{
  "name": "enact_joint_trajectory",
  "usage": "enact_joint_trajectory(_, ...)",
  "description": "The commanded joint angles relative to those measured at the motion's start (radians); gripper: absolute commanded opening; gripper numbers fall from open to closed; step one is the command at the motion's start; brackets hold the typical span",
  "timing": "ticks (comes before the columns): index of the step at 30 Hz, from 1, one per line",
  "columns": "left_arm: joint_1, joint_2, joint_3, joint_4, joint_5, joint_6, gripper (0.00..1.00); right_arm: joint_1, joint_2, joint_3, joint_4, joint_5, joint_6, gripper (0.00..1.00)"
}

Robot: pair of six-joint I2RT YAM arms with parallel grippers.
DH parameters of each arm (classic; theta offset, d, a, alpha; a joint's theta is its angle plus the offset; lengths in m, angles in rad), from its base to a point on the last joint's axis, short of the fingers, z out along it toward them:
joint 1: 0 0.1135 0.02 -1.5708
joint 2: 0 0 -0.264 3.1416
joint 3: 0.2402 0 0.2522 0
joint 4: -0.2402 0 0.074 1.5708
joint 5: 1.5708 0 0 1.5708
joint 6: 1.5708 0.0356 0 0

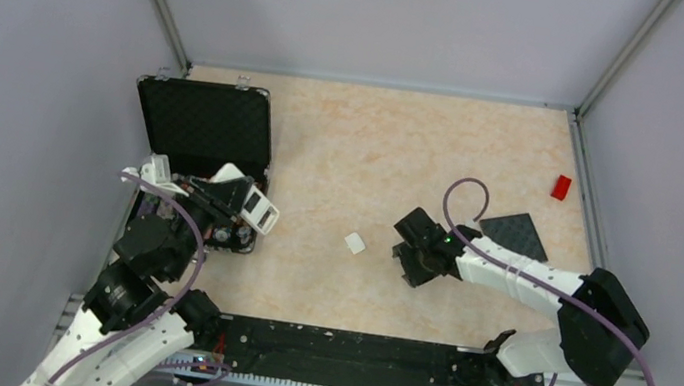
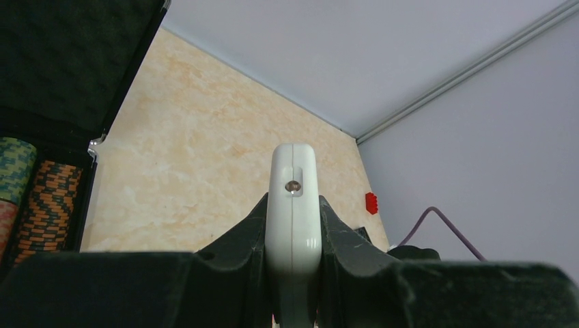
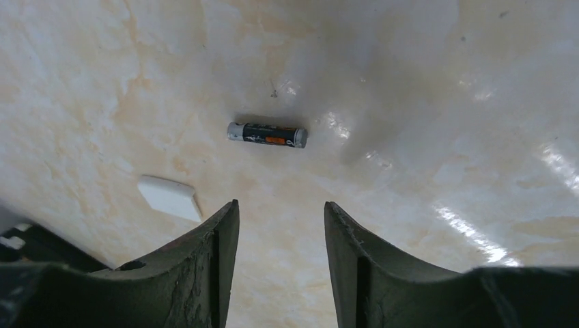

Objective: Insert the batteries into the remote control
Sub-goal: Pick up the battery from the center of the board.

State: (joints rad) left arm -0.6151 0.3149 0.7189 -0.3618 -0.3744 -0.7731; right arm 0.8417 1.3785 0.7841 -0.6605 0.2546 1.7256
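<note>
The battery (image 3: 267,134) lies just ahead of the right gripper (image 3: 281,212), long side running finger to finger. That gripper is half open and empty. The left gripper (image 2: 293,236) holds the remote (image 2: 293,184).

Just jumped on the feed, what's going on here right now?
The left gripper is clamped on the remote control, holding it up by the open black case. The right gripper hangs open above one battery lying on the table, not touching it. A small white cover piece lies nearby.
</note>
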Motion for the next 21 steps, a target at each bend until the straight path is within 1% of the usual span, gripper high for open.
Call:
enact_joint_trajectory(1,0.002,-0.037,-0.005,-0.003,-0.011,-0.026,0.00,-0.004,-0.041,0.004,0.087,0.051,0.335,0.49)
enact_joint_trajectory(5,0.003,-0.051,0.002,-0.026,-0.023,-0.010,0.00,-0.005,-0.017,-0.034,0.150,0.042,0.419,0.50)
enact_joint_trajectory(10,0.002,-0.052,0.005,-0.037,-0.024,-0.001,0.00,-0.009,0.028,-0.064,0.181,0.047,0.511,0.52)
enact_joint_trajectory(12,0.003,-0.049,0.004,-0.035,-0.017,-0.002,0.00,-0.018,0.031,-0.111,0.294,0.066,0.516,0.50)
enact_joint_trajectory(14,0.002,-0.042,0.004,-0.039,-0.003,-0.010,0.00,-0.029,0.035,-0.157,0.353,0.051,0.547,0.49)
enact_joint_trajectory(21,0.003,-0.035,-0.023,-0.034,0.046,-0.058,0.00,-0.045,0.013,-0.210,0.330,0.046,0.623,0.44)
